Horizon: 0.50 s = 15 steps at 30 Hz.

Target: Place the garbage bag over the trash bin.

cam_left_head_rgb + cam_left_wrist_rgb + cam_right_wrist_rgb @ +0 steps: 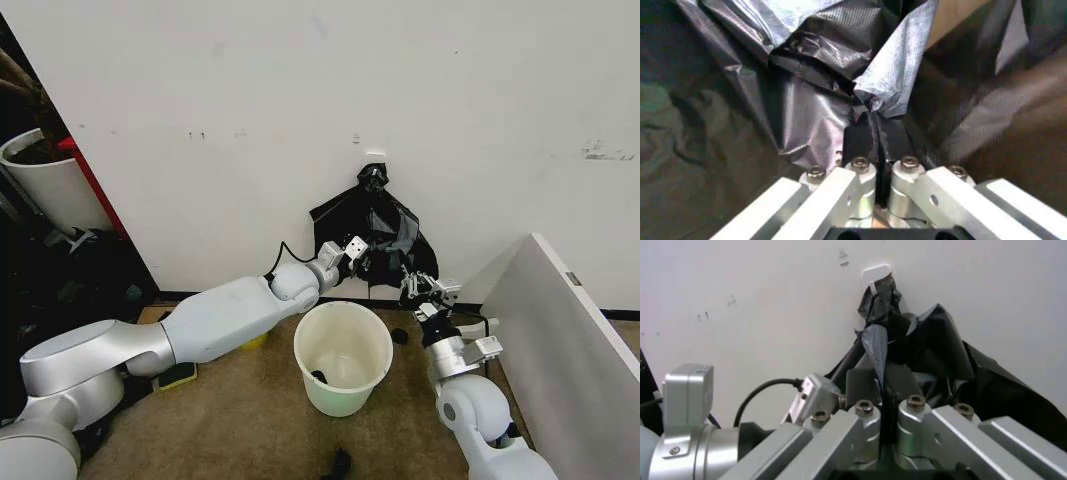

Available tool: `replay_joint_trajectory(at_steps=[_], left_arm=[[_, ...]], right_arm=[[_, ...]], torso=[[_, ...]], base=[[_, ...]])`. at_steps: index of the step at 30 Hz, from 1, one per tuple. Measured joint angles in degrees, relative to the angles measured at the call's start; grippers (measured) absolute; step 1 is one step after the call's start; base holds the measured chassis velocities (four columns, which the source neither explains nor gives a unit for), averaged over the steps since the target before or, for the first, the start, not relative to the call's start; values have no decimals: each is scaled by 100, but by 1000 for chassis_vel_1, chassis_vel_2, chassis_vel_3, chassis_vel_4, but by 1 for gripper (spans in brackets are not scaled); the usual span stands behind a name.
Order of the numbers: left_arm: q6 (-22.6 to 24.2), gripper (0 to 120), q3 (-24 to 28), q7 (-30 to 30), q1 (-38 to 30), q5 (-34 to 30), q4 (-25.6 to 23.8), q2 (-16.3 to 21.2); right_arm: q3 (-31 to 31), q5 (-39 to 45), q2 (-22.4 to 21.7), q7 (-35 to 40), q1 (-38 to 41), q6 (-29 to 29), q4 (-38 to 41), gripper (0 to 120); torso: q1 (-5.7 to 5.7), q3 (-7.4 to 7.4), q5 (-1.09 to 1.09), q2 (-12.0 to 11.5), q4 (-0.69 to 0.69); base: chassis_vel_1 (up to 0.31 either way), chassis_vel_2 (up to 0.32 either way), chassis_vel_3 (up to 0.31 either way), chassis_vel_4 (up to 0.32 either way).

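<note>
On the brown floor nearest the robot stands the trash bin, upright, open at the top, with a small dark object lying inside at its bottom. Just beyond its rim, the right pincer is clenched on a strip of the garbage bag; the right wrist view shows its black pads pressed together with a fold of film rising from between them. To its left, at about the same depth, the left pincer is likewise clenched on the bag, its pads pinching a twisted bunch of glossy plastic. Farther back, the bag hangs against the white wall, its knotted top caught on a small white hook.
</note>
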Motion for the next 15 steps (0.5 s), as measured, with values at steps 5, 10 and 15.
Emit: replay_joint_trajectory(at_steps=[5,10,15], left_arm=[[-283,0,-579,-127,398,28,-480,324],[-664,0,-1422,-329,1194,165,-1447,886],[-879,0,-1937,-502,1974,327,-2180,1232]], right_arm=[[48,126,19,66,-26,-22,29,0],[111,412,41,174,-46,-105,98,0],[105,563,2,226,-121,-193,248,0]], torso=[[0,0,-1,-1,1],[1,-1,0,-1,3],[1,-1,-2,-1,3]], base=[[0,0,0,0],[0,0,0,0],[0,0,0,0]])
